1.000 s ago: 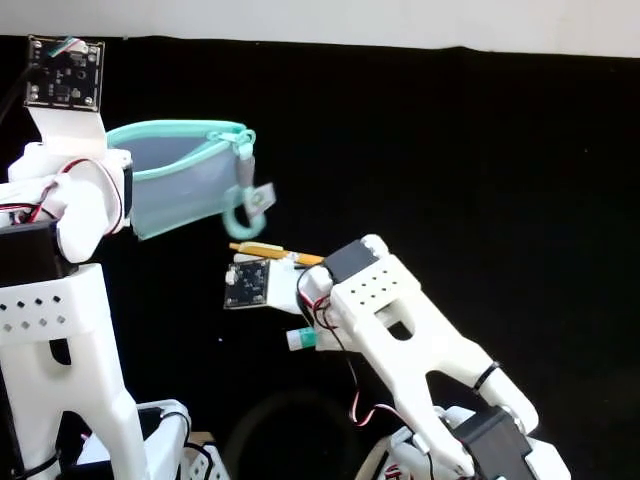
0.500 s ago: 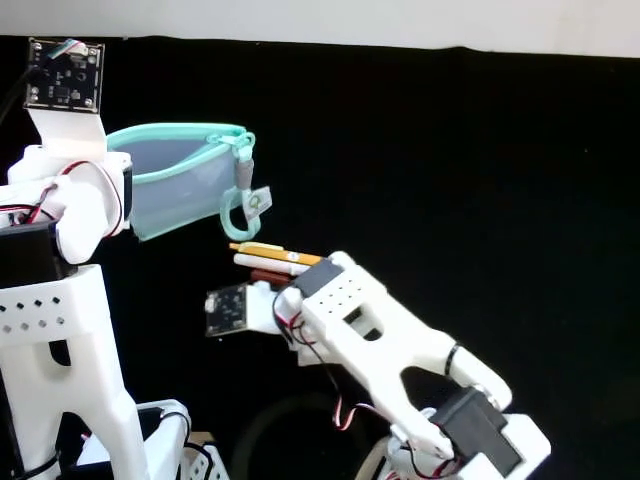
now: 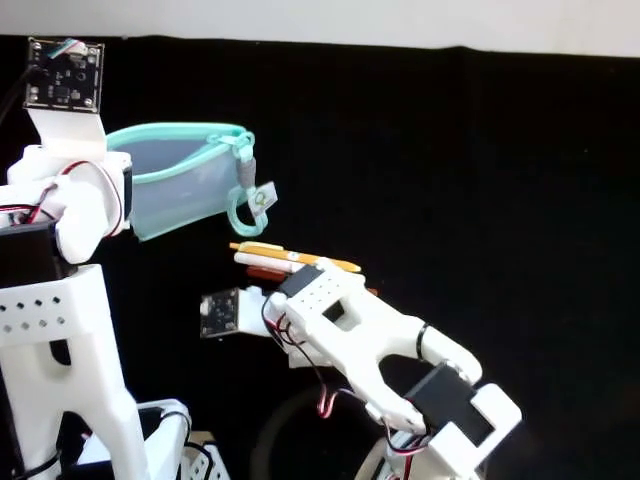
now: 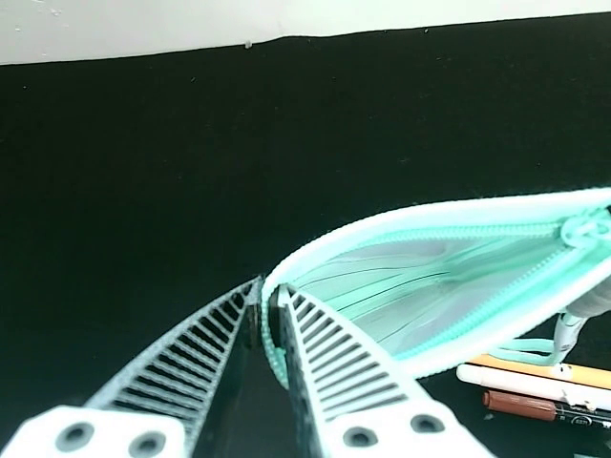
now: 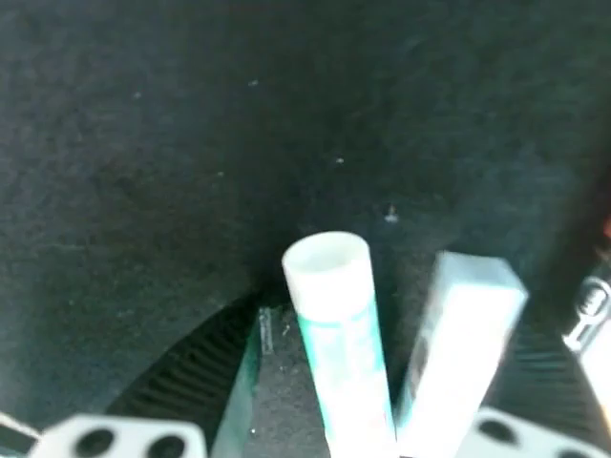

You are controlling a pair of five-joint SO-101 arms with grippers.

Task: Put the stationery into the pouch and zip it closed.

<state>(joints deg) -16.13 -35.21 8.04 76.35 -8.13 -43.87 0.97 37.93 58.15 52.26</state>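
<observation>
My left gripper (image 4: 270, 307) is shut on the rim of the mint pouch (image 3: 180, 190), which hangs open above the table at the left. In the left wrist view the pouch (image 4: 430, 286) gapes, with its zipper pull (image 4: 584, 229) at the far end. Below it a yellow pen (image 3: 300, 254), a white pen (image 3: 262, 262) and a brown pen (image 3: 260, 274) lie side by side. My right gripper (image 5: 401, 320) is open low over the black cloth. A white-and-teal glue stick (image 5: 334, 324) and a white-and-teal block (image 5: 468, 329) lie between its fingers.
The table is covered in black cloth (image 3: 480, 180), with bare room to the right and at the back. A white wall edge (image 3: 400, 20) runs along the far side. The left arm's white base (image 3: 60, 330) stands at the left front.
The right arm has swung left and down in the high view, and now covers the glue stick that showed beside it. The pouch's zipper tag has swayed slightly. The left arm is unmoved.
</observation>
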